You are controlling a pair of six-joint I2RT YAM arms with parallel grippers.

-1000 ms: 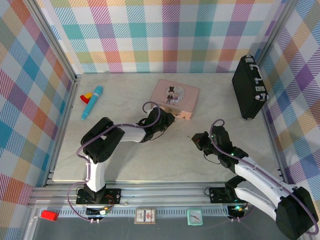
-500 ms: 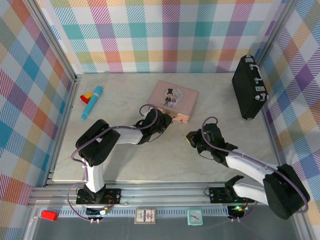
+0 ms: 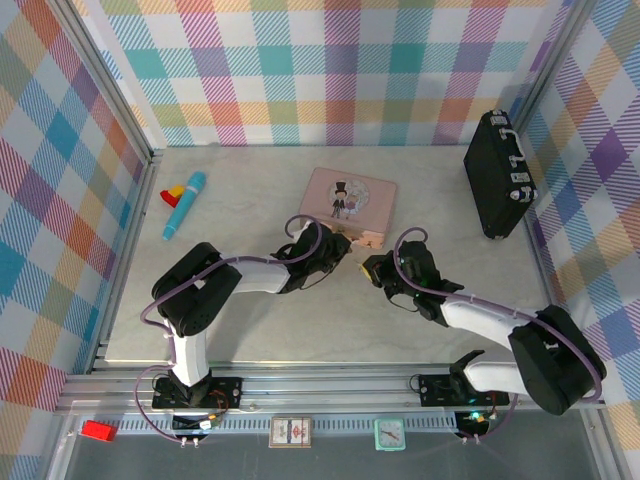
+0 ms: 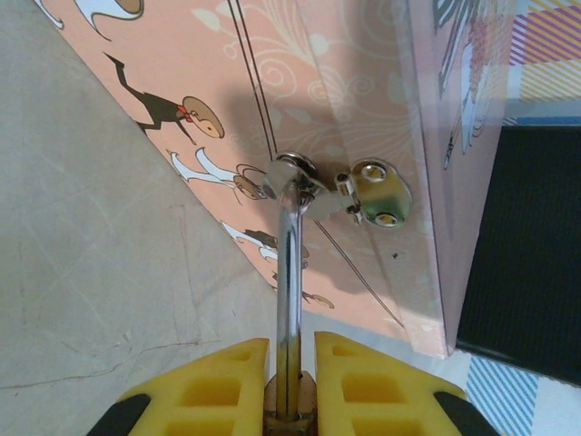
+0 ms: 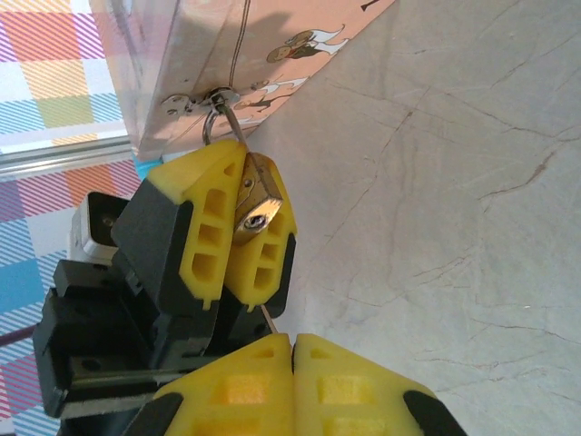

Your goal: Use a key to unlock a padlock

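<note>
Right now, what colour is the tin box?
Pink; the tin shows best in the top external view.

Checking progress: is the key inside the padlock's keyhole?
No, the keyhole of the padlock is bare, and the key pokes from the right gripper short of it.

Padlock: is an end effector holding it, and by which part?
Yes: the left end effector pinches the padlock by its brass body, its shackle hooked through the pink tin's hasp. The right end effector pinches the key.

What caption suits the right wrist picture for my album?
Left hand steadies the padlock on the clasp of the pink tin; right hand points the thin key at it.
</note>
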